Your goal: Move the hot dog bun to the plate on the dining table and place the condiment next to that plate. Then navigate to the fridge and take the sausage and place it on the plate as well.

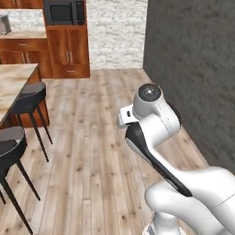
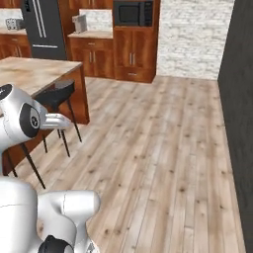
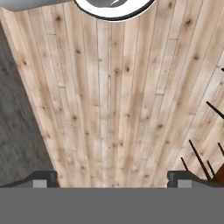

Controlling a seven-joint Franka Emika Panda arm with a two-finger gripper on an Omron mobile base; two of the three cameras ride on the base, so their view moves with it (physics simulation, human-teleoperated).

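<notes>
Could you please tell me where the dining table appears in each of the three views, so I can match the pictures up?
Left base view: the dining table sits at the left edge, mid-height, beige top over a brown base.
Right base view: it fills the upper left, in front of the fridge.
Hand view: the table top is not in it.
Shared landmark: the dark bar stool beside the table in both base views.

A home kitchen is shown: wooden cabinets, a built-in microwave, the fridge, the dining table with black stools, and plank flooring.
</notes>
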